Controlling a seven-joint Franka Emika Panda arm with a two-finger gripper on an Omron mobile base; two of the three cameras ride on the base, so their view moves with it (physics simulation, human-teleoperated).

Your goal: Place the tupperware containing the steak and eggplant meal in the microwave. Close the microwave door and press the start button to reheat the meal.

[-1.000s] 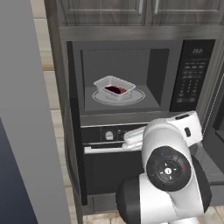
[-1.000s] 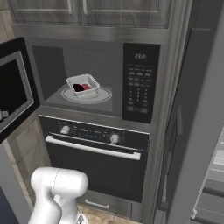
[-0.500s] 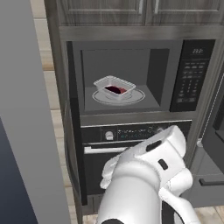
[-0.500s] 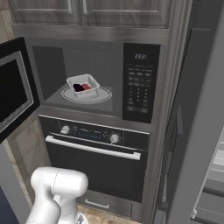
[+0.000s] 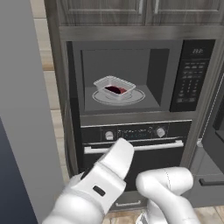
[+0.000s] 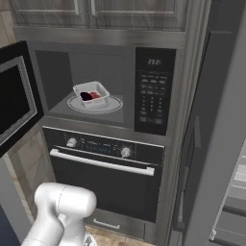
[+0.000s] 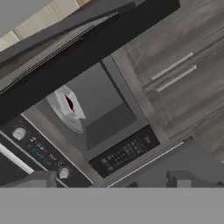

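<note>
A: Where was the tupperware point(image 5: 114, 87)?
B: Already in the microwave point(image 5: 131, 74), sitting on the round turntable point(image 6: 94, 104), upright. The steak and eggplant meal point(image 6: 90, 95) showed dark and red in it.
A: Tool?
B: Tool point(image 7: 109, 179) had its fingers spread wide, nothing between them, aimed roughly level at the open cavity from about its own height.
A: Door?
B: The microwave door point(image 6: 14, 99) stood swung out to the left, dark window facing the right base camera. Handle not clear from here.
A: How would it handle?
B: Guessing: stiff hinged panel, light to swing, hard smooth face, could slip under a fingertip. I'd push flat on the outer edge far from the hinge, no pinch needed. Tub looked thin and light, leave it alone.
A: Below?
B: Oven point(image 5: 135, 146) with knobs and a silver bar, not the target.
</note>
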